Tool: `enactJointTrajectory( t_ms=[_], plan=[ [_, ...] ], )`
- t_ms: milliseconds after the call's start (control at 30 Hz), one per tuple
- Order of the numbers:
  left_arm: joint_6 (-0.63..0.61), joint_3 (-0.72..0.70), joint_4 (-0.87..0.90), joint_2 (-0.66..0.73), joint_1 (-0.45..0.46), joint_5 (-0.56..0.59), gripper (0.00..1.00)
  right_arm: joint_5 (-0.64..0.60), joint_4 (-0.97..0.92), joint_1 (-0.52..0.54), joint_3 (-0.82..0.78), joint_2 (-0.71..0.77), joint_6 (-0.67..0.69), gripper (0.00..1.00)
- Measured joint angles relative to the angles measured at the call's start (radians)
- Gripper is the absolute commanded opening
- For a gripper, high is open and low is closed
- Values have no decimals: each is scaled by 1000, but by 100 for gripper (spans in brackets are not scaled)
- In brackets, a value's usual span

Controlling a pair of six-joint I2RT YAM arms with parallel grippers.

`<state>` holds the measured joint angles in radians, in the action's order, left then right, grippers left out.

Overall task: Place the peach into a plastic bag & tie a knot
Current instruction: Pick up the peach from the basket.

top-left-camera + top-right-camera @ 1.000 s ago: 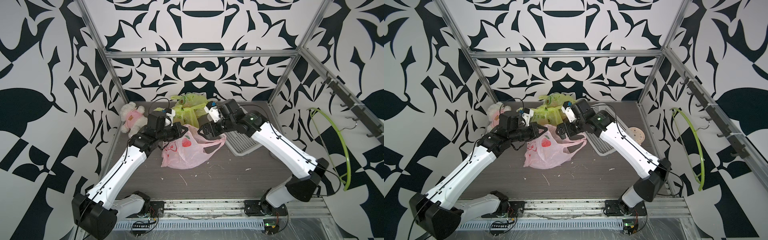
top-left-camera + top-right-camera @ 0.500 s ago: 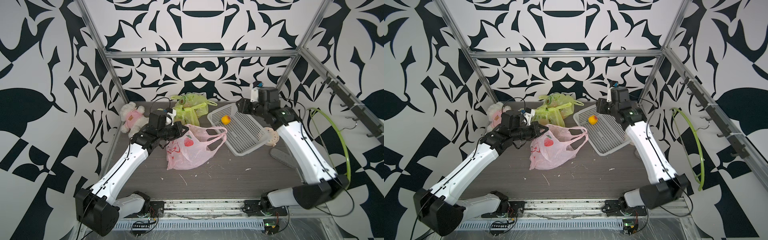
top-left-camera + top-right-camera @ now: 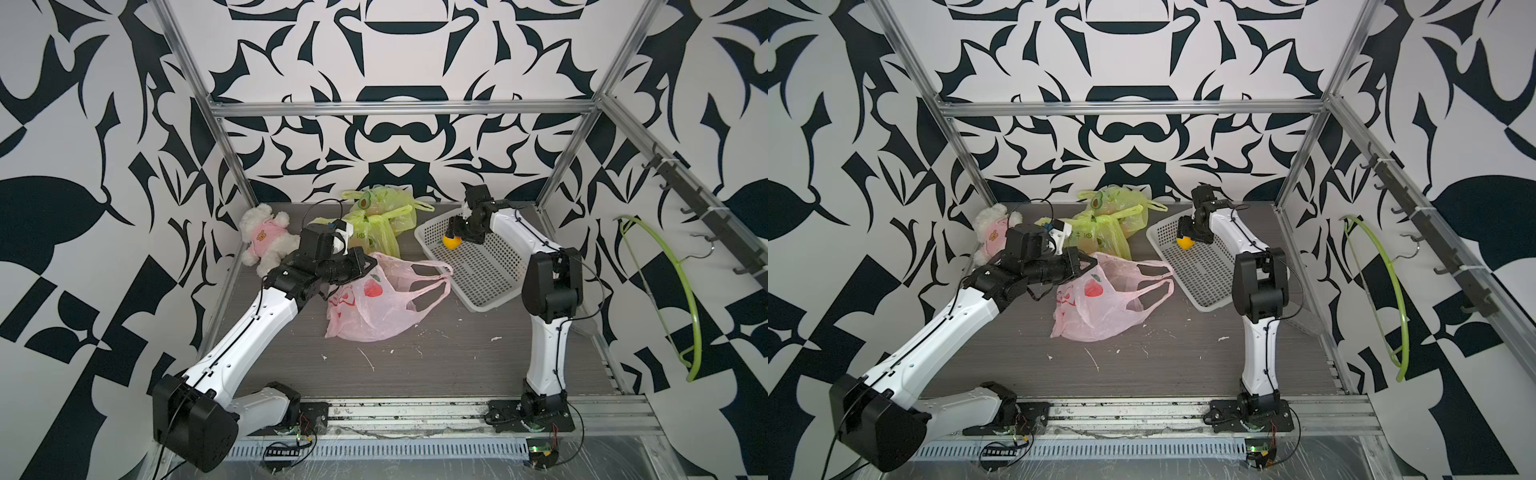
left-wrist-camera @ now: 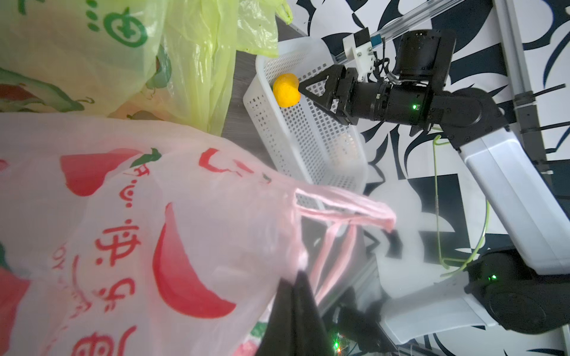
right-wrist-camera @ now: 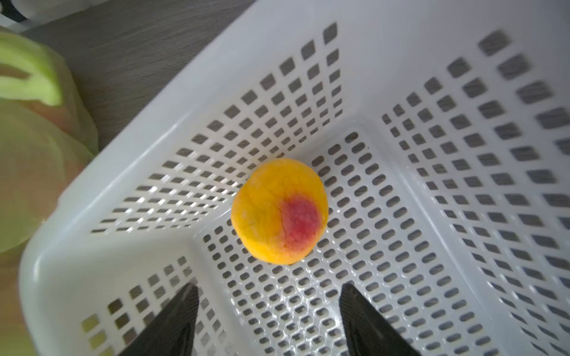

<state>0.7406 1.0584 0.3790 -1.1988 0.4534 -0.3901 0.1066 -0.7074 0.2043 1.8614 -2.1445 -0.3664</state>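
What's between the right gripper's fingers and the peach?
Only bare floor of the basket; the right wrist view shows the open right gripper short of the peach.

2 top cams sit high at the front, aimed down & toward the back wall (image 3: 395, 137), wide enough for the whole worktop (image 3: 415, 374), nearly the same pic. L wrist cam hugs the pink bag (image 4: 154, 231), looking across at the basket (image 4: 308, 138). R wrist cam stares close into that basket, which shows in all 4.
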Motion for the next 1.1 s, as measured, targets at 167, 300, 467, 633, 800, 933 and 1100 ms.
enactJointTrajectory(
  t_ms=[167,300,467,633,800,933,1100],
  plan=[
    [0,-31,-2,0,0,-1,0,-8,-14,0,93,-89,-5,76],
    [0,-34,-2,1,0,-1,0,-16,-30,0,172,-160,-11,77],
    [0,-34,-2,2,0,-4,0,-26,-52,0,238,-233,-18,71],
    [0,-34,-1,2,0,-5,0,-27,-50,-1,238,-243,-27,50],
    [1,-34,-1,2,0,-4,0,-11,-9,0,79,-129,-24,36],
    [3,-34,-1,2,0,-5,0,37,31,16,-150,114,-18,33],
    [3,-33,-1,2,0,-3,0,120,90,132,-385,523,-4,34]
  ],
)
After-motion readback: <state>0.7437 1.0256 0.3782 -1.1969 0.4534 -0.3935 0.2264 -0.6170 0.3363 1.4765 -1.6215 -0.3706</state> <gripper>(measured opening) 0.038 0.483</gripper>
